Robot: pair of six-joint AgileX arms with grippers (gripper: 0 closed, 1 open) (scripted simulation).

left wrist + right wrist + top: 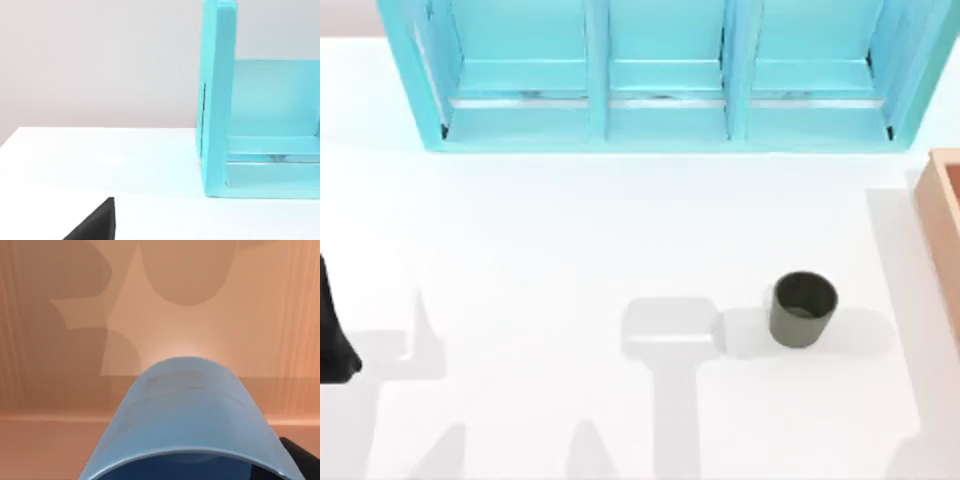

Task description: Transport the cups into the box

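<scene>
The bright blue cup (187, 410) hangs close under the right wrist camera, above the tan wooden floor of the box (60, 340). My right gripper (192, 471) is shut on it, and one dark finger (299, 459) shows beside the cup's rim. The cup's shadow falls on the box floor below. The dark olive-grey cup (804, 310) stands upright on the white table, right of centre. The box's (942, 225) light-brown wall shows at the table's right edge, a little right of and behind that cup. My left arm (334, 335) is parked at the table's left edge.
A big turquoise three-compartment shelf unit (665, 75) spans the back of the table; its side wall (217, 100) shows in the left wrist view. The white table (570, 250) stretches between the left arm and the olive-grey cup.
</scene>
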